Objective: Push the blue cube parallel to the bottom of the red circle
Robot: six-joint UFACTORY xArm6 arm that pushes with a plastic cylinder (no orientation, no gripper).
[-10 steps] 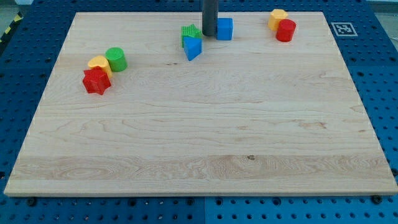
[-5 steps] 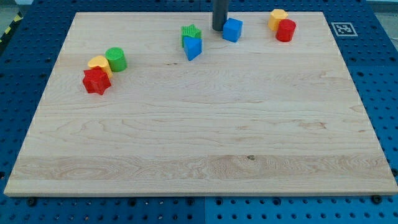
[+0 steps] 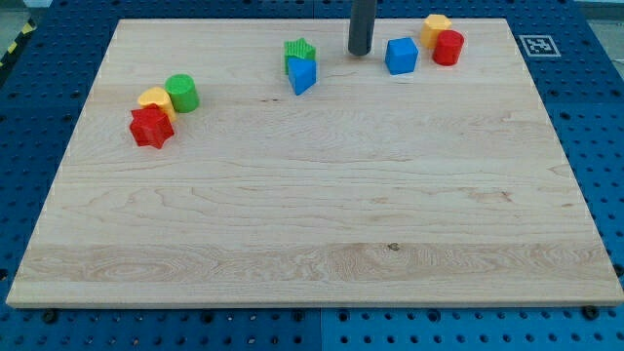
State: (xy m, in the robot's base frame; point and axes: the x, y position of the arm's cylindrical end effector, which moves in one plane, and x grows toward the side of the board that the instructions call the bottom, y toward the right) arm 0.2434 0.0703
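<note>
Standing near the view's top, my tip (image 3: 360,53) of the dark rod sits a little left of the blue cube (image 3: 401,56), apart from it; it is a plain rod end, nothing to spread or pinch. Blue cube lies just left of the red cylinder (image 3: 448,48), which touches a yellow block (image 3: 436,27). Pale wood-grain board (image 3: 312,224). Green ridged block (image 3: 299,50) touches blue wedge (image 3: 302,75). At the left: red star-like block (image 3: 151,127), yellow block (image 3: 153,98), green cylinder (image 3: 181,93) clustered.
</note>
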